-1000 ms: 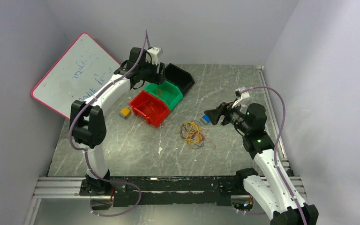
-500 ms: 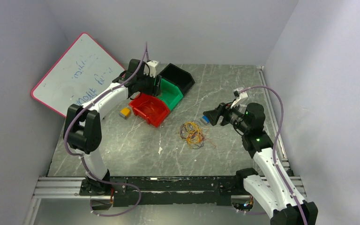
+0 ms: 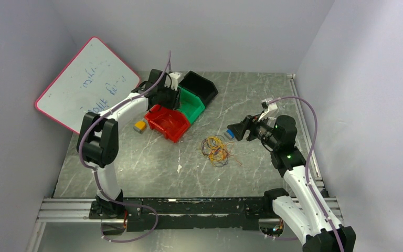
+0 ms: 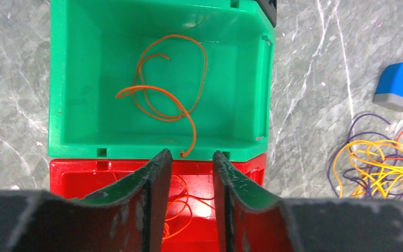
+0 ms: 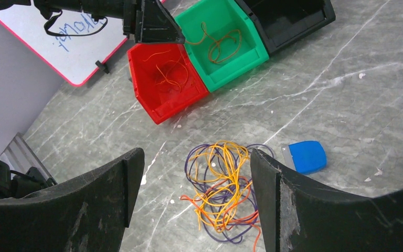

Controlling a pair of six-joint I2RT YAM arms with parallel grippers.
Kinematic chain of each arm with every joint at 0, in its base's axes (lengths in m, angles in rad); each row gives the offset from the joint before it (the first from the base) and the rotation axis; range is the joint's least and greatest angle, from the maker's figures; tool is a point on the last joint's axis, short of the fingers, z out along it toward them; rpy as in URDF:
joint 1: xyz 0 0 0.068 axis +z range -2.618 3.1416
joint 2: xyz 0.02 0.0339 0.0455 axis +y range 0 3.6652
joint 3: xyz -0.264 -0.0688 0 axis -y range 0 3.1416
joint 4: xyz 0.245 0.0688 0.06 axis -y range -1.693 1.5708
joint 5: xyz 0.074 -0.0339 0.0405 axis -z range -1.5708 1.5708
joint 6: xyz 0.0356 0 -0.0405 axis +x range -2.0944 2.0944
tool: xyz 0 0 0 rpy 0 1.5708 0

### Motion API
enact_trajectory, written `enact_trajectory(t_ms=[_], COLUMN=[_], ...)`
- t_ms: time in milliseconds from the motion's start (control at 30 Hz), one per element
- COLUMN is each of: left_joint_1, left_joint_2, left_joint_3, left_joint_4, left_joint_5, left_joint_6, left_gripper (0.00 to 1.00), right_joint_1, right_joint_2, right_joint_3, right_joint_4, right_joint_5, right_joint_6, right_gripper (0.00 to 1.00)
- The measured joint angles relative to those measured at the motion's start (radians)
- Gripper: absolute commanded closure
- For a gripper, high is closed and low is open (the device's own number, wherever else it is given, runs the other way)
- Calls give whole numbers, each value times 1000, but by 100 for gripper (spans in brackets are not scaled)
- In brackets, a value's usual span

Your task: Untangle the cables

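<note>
The tangled cables (image 3: pixel 216 150), yellow, purple and red-orange loops, lie clumped on the grey table. My right gripper (image 3: pixel 236 130) hovers just right of them; in its wrist view the gripper (image 5: pixel 195 157) is open, with the clump (image 5: pixel 223 184) on the table below the gap. One orange cable (image 4: pixel 173 79) lies in the green bin (image 4: pixel 57 79). Another orange cable (image 4: pixel 181 205) lies in the red bin (image 4: pixel 73 173). My left gripper (image 4: pixel 189 153) hangs over where the two bins meet. Its jaws stand a little apart and hold nothing.
A black bin (image 3: pixel 199 86) stands behind the green bin (image 3: pixel 191 105) and the red bin (image 3: pixel 168 122). A blue eraser (image 3: pixel 230 133) lies right of the tangle. A yellow and grey block (image 3: pixel 140 126) sits left of the red bin. A whiteboard (image 3: pixel 86 81) leans on the left wall.
My left arm has moved lower over the bins, and its jaws have narrowed. The right arm and the tangle have not moved.
</note>
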Motion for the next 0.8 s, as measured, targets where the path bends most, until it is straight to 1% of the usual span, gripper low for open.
enact_trajectory(t_ms=[167, 267, 500, 800], left_joint_1=[-3, -3, -4, -5], left_joint_2=[11, 27, 93, 230], left_joint_3=[12, 36, 128, 278], left_joint_4=[0, -2, -5, -35], left_joint_5=[-13, -26, -53, -63], left_joint_6=[12, 23, 39, 58], left_gripper=[83, 92, 93, 93], right_joint_1=[0, 0, 0, 0], right_joint_2=[0, 0, 0, 0], right_joint_3=[0, 0, 0, 0], right_joint_4=[-2, -4, -6, -8], right_joint_5=[0, 0, 0, 2], right_joint_6=[-1, -1, -1, -6], right_gripper=[22, 22, 22, 22])
